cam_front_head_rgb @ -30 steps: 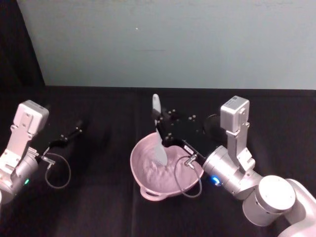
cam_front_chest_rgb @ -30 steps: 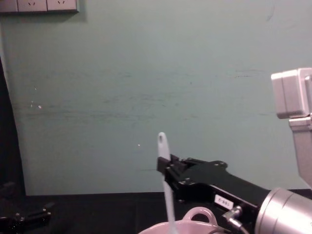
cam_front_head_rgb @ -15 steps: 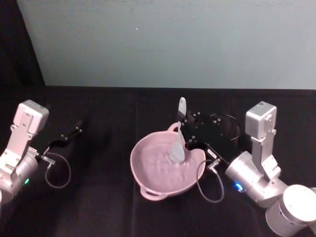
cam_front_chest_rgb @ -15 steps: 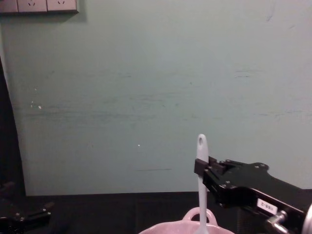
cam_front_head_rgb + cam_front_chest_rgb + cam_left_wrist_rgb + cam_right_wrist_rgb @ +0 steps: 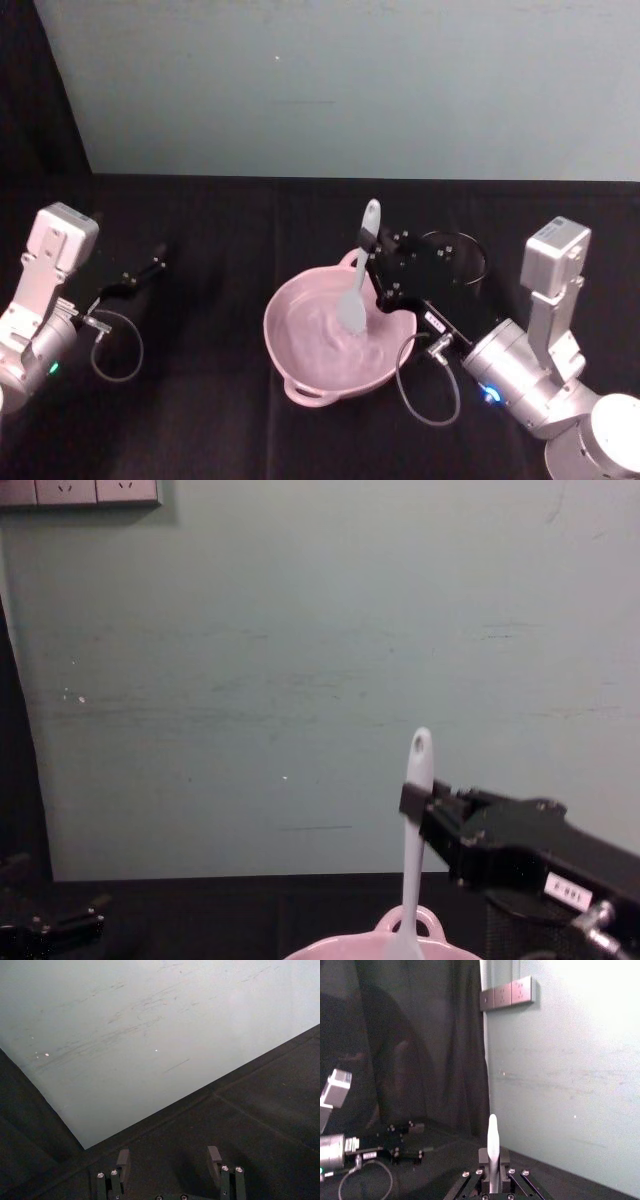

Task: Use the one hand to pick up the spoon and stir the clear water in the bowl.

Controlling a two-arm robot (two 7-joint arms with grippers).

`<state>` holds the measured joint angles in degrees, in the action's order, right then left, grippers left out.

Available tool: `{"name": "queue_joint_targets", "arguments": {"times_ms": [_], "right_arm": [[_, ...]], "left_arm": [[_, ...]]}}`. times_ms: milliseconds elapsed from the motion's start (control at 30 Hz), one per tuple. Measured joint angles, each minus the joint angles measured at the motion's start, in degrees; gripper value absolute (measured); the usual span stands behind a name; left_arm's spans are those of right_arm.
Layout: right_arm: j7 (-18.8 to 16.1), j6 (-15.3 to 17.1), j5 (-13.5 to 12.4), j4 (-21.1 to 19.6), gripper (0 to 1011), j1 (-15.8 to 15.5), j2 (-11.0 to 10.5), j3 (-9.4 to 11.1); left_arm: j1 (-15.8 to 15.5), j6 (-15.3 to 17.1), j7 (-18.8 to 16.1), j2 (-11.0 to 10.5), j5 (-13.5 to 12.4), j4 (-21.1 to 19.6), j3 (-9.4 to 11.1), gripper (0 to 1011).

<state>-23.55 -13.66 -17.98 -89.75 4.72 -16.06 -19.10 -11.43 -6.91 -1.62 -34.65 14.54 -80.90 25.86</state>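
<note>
Fingers (image 5: 415, 810) of my right hand (image 5: 372, 262) are pinched on the spoon (image 5: 357, 282) partway up its handle, below the holed tip, which stands up above them. The spoon hangs almost upright, leaning a little, with its scoop down inside the bowl (image 5: 290, 348), toward the far right part of the bowl's inside. The bowl sits on the black tabletop (image 5: 200, 400), its small loop handle (image 5: 411, 917) on the far rim, just beside my hand. A black wire-mesh cup (image 5: 455, 262) stands just behind and to the right of the bowl, near my wrist. My left hand (image 5: 138, 274) rests well to the left of the bowl, fingers spread apart and holding nothing.

I judge the stirring is under way, and the risks come from how near the rim I am working. If I sweep too wide, the scoop could catch the bowl's wall and push the bowl across the tabletop or slop water over the edge. The grip is narrow on a slim, smooth handle, so side drag from the water could twist the spoon between my fingers. My wrist could also knock the mesh cup as I circle back.
</note>
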Motion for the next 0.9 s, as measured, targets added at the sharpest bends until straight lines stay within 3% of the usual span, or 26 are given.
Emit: {"name": "queue_joint_targets", "arguments": {"times_ms": [400,900], "right_arm": [[0.39,0.85,-2.49,-6.15,120,-1.38,-1.13,2.31],[1.58,6.03,-9.75,-13.07,120,-2.64,-4.20,7.30]], "left_arm": [[0.00,0.00,0.00,0.00,0.00,0.00,0.00,1005],[0.00,0.00,0.00,0.00,0.00,0.00,0.00,1005]]}}
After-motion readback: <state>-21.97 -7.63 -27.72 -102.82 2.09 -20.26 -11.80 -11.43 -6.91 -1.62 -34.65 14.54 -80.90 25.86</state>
